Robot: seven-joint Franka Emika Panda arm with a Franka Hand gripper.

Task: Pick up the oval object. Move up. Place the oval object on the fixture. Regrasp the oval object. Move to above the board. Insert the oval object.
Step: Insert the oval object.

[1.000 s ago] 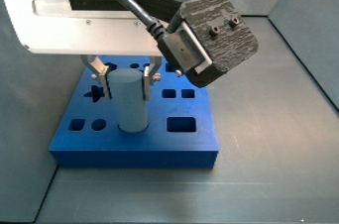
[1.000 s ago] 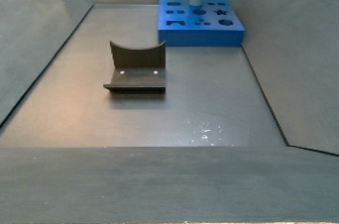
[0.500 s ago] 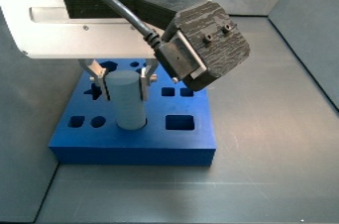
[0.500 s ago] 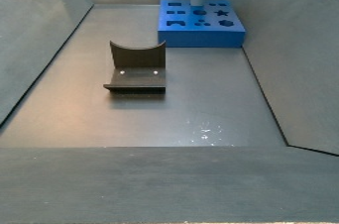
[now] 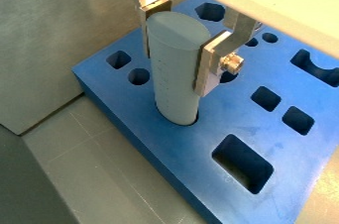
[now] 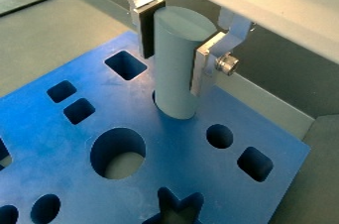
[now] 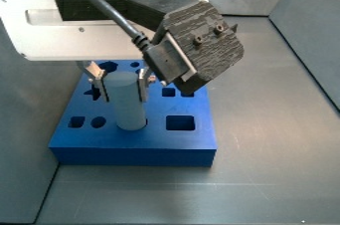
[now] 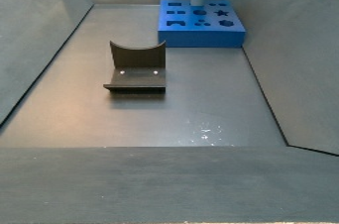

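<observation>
Fixture (image 8: 135, 66) stands empty on the grey floor (image 8: 185, 119), nearer and left of the board in a side view, well apart from it; its U notch holds nothing.

Board (image 7: 133, 137) sits at the far end of the bin, bright blue, thick, cutouts dark.

Oval object (image 5: 176, 64) stands upright with its lower end down in one of the board's holes; both wrist views show the foot below the blue surface. How deep it has gone cannot be told, as the hole's floor is hidden.

Tool (image 5: 185, 33) is up at the peg's top end, silver fingers (image 6: 211, 61) on either side. One plate lies flat against the peg's flank; the opposite pad looks to touch as well. Judged: tool grasping the oval object near its top, not yet let go.

Handling, judged: the peg looks rigid, smooth and light, probably plastic. A slick surface means it could slip or twist under a loose pinch. Best hold is across the narrow flanks, high up, leaving the lower part free to enter the hole. Fit looks close, so a tilt could jam it.

Hard to make out: in a side view the wrist body and a black camera housing (image 7: 197, 48) cover the far half of the board; in the more distant side view the peg is tiny and the tool above it cut off at the frame's edge.
</observation>
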